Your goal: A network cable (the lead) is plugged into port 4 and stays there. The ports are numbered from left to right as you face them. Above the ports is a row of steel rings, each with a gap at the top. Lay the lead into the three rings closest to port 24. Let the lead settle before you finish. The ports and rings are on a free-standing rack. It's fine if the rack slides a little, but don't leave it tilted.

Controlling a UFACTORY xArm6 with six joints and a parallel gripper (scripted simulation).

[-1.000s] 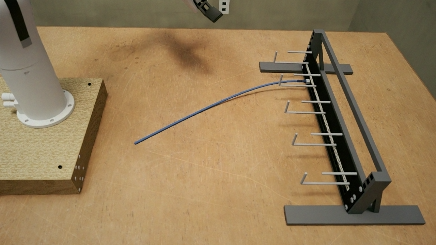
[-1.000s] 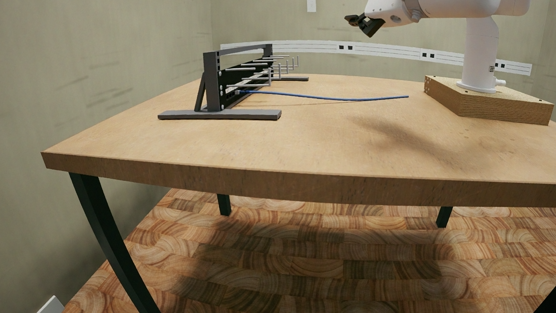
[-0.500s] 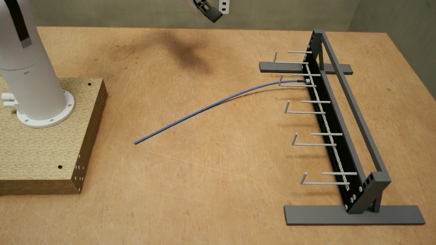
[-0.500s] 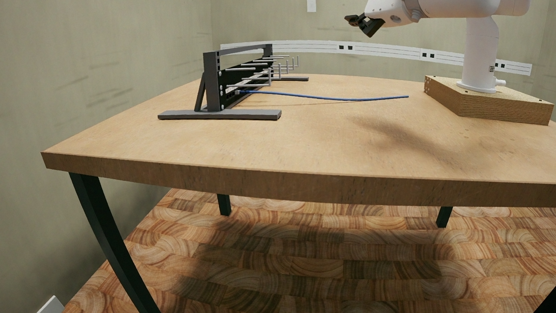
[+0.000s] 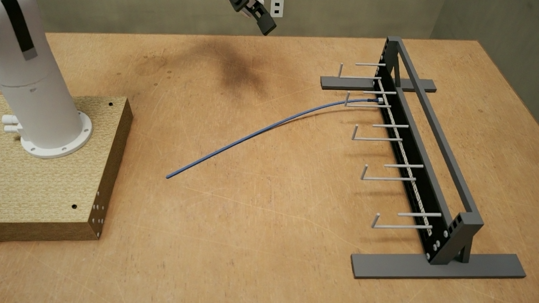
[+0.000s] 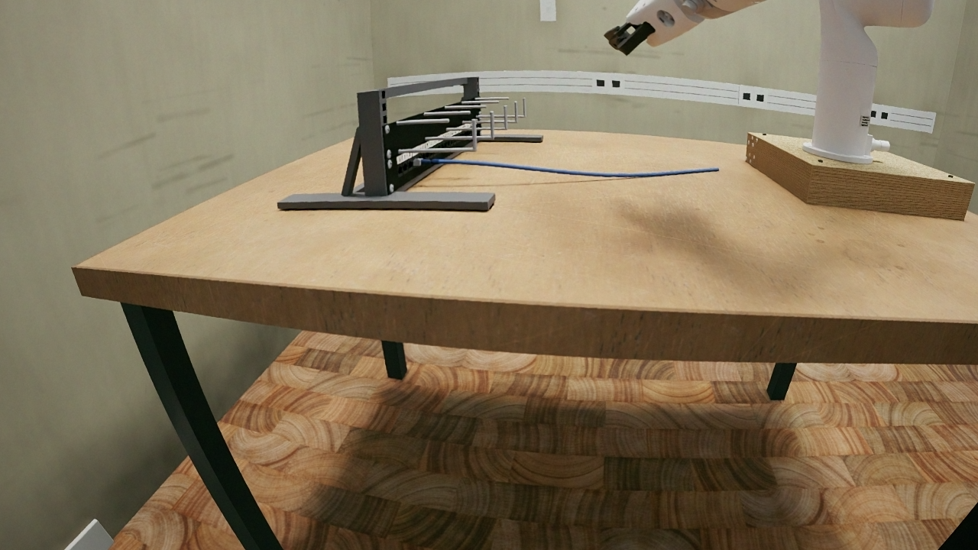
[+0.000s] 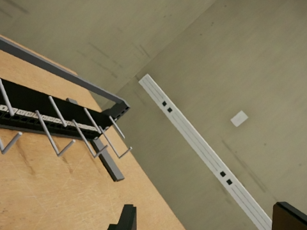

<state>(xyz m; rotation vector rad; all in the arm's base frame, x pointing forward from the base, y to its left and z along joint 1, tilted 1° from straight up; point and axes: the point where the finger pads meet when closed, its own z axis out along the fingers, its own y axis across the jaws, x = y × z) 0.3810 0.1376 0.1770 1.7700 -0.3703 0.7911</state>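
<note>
The dark rack (image 5: 418,150) stands upright at the right of the table, with its ports facing the arm. The blue lead (image 5: 263,129) is plugged into a port near the rack's far end (image 5: 380,100). It runs across the table to a free end (image 5: 166,176) lying on the wood. Steel rings stick out above the ports; the three nearest the near end (image 5: 401,220) (image 5: 391,172) (image 5: 380,132) are empty. My gripper (image 5: 260,18) is open and empty, high above the table's far side and well away from the lead. It also shows in the side view (image 6: 629,35) and the wrist view (image 7: 206,227).
The arm's base stands on a wooden block (image 5: 56,176) at the left. The rack's two flat feet (image 5: 437,265) (image 5: 377,83) rest on the table. The table's right edge is close behind the rack.
</note>
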